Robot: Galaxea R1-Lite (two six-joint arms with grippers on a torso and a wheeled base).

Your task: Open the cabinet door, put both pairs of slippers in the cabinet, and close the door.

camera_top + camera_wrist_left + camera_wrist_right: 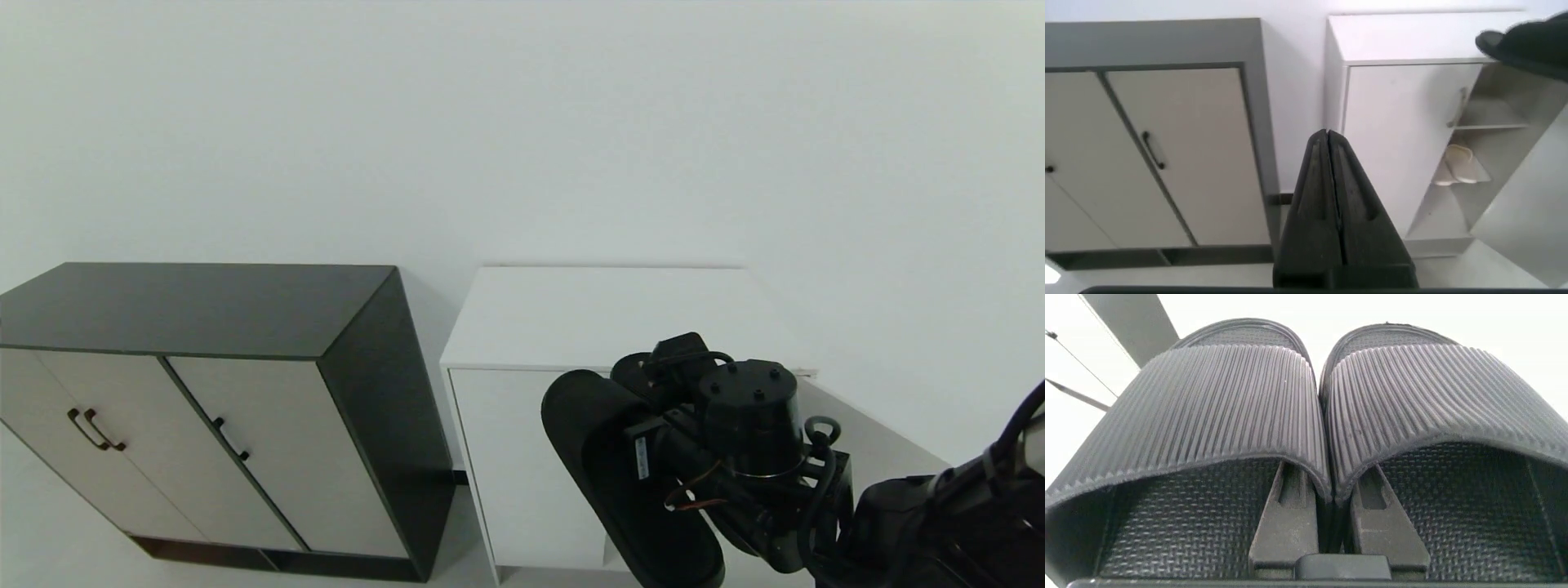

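Black slippers (1315, 400) are the pair in hand right now: the right gripper (1327, 498) has one finger tucked under each strap and is pinching the two inner walls together, so they sit side by side, toes pointing away from the wrist. From the head view they hang in front of the white cabinet (604, 314), up near its top edge. That cabinet is open, shelves showing in the left wrist view, and the white slippers (1462, 163) are already sitting on a lower shelf inside. The left gripper (1328, 143) holds nothing, its fingers pressed flat together, out in front of the gap between the white cabinet and the dark cabinet (204, 306) beside it, whose doors are closed.
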